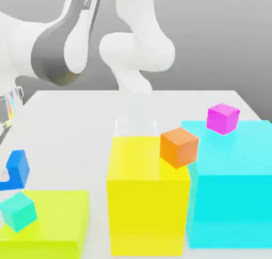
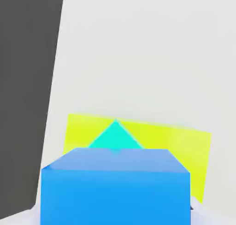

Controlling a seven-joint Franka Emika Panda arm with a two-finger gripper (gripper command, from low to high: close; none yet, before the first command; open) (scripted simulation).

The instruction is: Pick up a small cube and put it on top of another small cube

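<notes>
The small bright-blue cube (image 1: 20, 170) hangs in the air at the exterior view's left, just above the small teal cube (image 1: 18, 211). The teal cube rests on a low lime-yellow block (image 1: 58, 221). My gripper (image 1: 16, 158) comes down from the left edge and is shut on the blue cube. In the hand view the blue cube (image 2: 115, 187) sits very close to the camera. A corner of the teal cube (image 2: 115, 135) and the lime-yellow block (image 2: 175, 145) show past it. A small gap separates the two cubes.
A tall yellow block (image 1: 149, 199) stands in the middle and a big cyan block (image 1: 234, 189) at the exterior view's right. An orange cube (image 1: 179, 146) sits on the yellow block, a magenta cube (image 1: 223, 118) on the cyan one. The white table (image 1: 69, 125) ends at a dark edge (image 2: 23, 104).
</notes>
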